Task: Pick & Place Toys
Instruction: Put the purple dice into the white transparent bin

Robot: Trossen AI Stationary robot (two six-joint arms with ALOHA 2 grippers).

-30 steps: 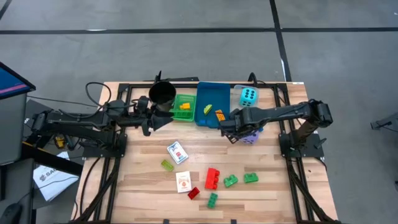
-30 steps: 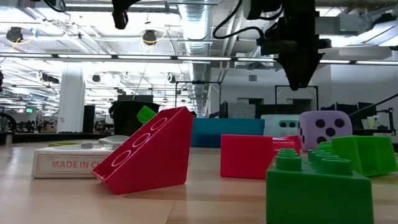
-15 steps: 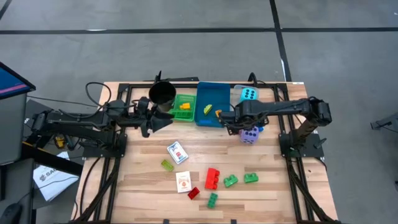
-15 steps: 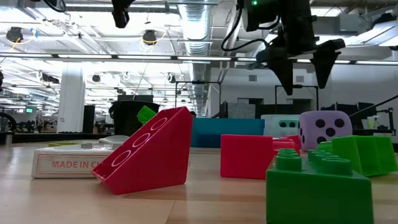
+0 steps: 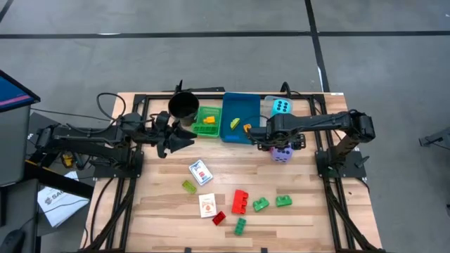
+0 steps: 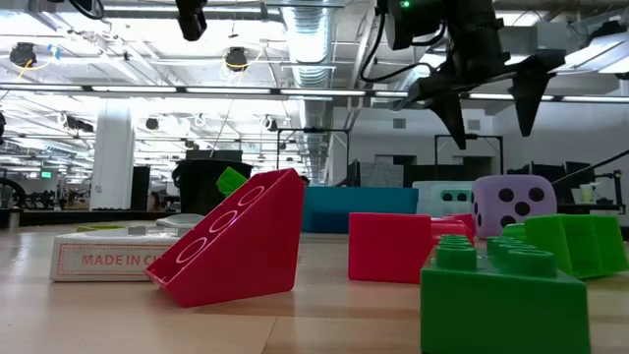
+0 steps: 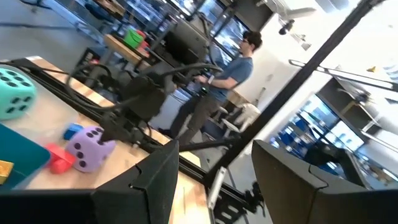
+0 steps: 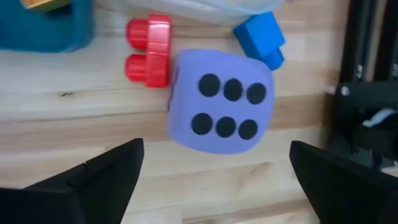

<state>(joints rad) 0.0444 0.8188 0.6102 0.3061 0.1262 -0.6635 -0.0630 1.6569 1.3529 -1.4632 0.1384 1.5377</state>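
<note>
Right wrist view shows the purple foam die (image 8: 221, 102), six dots up, resting on the wooden table (image 8: 93, 124) near its right edge, a red plastic brick (image 8: 149, 50) seemingly touching it. Directly above hovers the right gripper (image 8: 211, 177), fingers spread wide. Likely the approach step: next, descend and close. The left gripper (image 5: 184, 140), part-open and empty, waits beside the black cup (image 5: 183, 105).

A black cup (image 5: 183, 105) stands near the far edge of the wooden desk (image 5: 162, 211), toward its left corner. Just beside it along that edge sits a green tray (image 5: 208, 121), then a blue tray (image 5: 238, 117), the three forming a row. Beyond the desk's left edge, a white paper (image 5: 59, 202) lies on the grey floor (image 5: 211, 56). In the room behind, a person (image 7: 219, 87) stands among workbenches.
</note>
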